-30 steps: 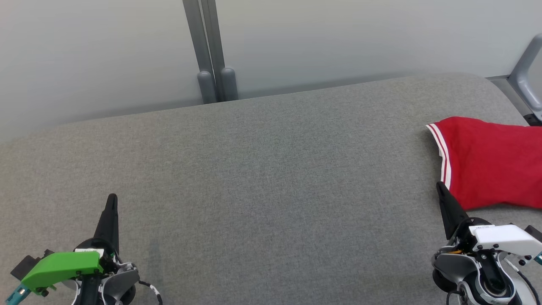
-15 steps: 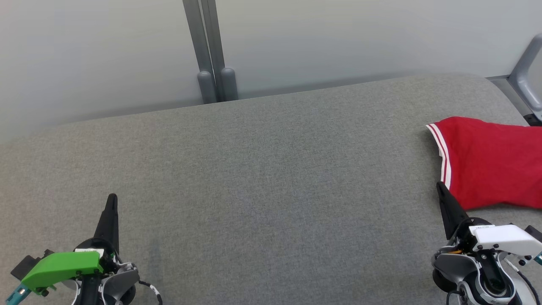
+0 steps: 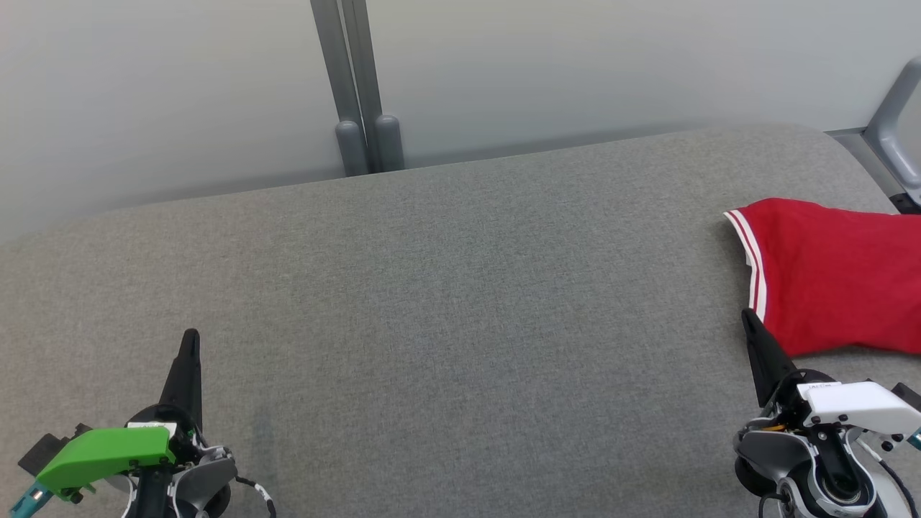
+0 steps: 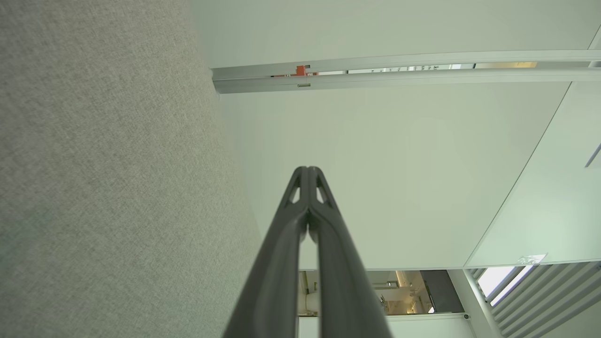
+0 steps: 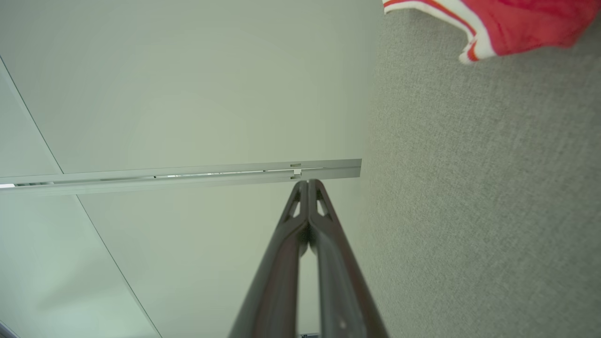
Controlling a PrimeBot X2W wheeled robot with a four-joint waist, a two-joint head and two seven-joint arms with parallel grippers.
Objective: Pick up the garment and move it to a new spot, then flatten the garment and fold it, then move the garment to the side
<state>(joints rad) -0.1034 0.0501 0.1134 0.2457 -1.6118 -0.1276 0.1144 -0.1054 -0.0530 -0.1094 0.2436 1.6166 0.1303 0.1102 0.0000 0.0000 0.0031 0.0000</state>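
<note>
The garment (image 3: 835, 273) is red with white stripes along one edge and lies at the right end of the grey padded table (image 3: 460, 288), running out of the head view's right side. A corner of the garment (image 5: 497, 23) also shows at the top right of the right wrist view. My right gripper (image 3: 748, 316) hovers at the lower right, its tip just in front of the garment's striped edge, fingers pressed together with nothing between them (image 5: 307, 183). My left gripper (image 3: 191, 337) hovers at the lower left, far from the garment, also shut and empty (image 4: 307, 170).
A pale wall with a grey double post (image 3: 356, 86) stands behind the table's far edge. A grey metal frame (image 3: 892, 122) rises at the far right corner. Bare grey fabric stretches across the table's middle and left.
</note>
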